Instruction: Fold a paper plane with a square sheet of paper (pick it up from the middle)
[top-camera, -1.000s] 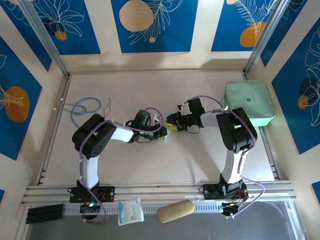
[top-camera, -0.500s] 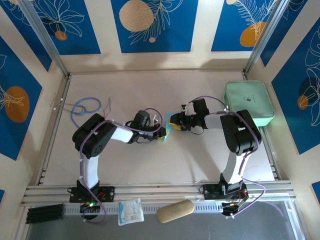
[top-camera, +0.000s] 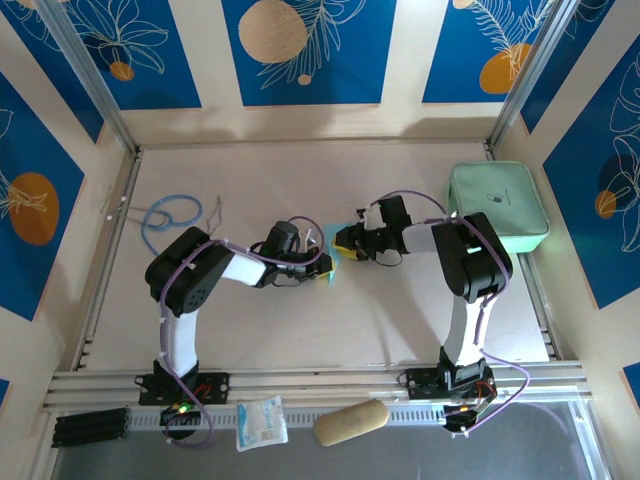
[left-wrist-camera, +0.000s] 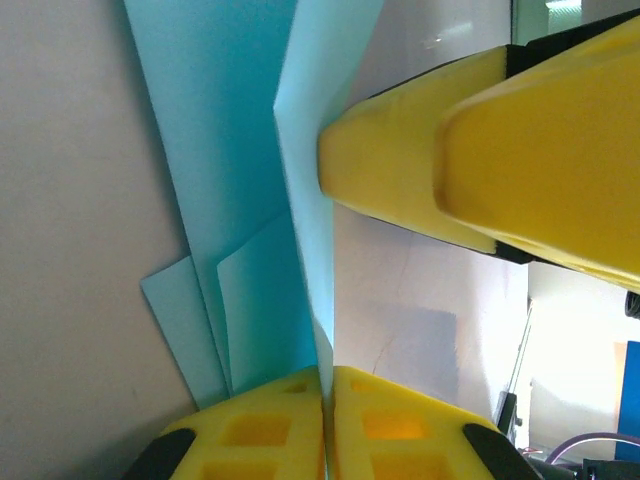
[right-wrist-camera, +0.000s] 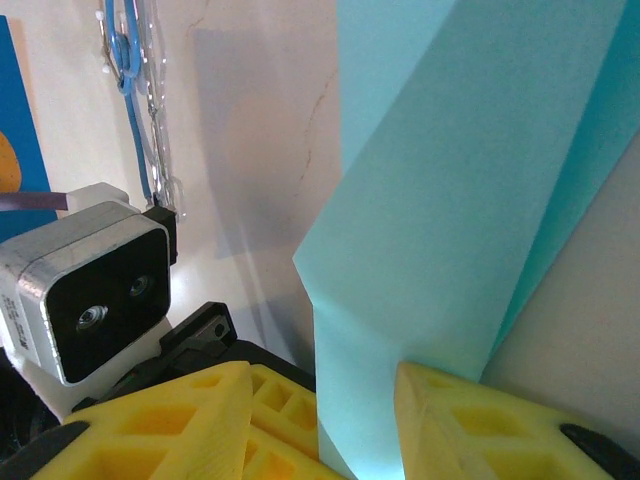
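Well clear of the worktop's (top-camera: 300, 180) edges, the folded light-blue paper sheet (left-wrist-camera: 240, 200) is pinched by the left gripper (left-wrist-camera: 325, 385) and straddled by the parted right gripper (right-wrist-camera: 325, 375).

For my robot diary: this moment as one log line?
left fingers: shut on blue paper | right fingers: open, straddling it

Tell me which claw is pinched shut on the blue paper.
The left claw: its fingers meet on the folded light-blue paper; the right claw's fingers stand apart.
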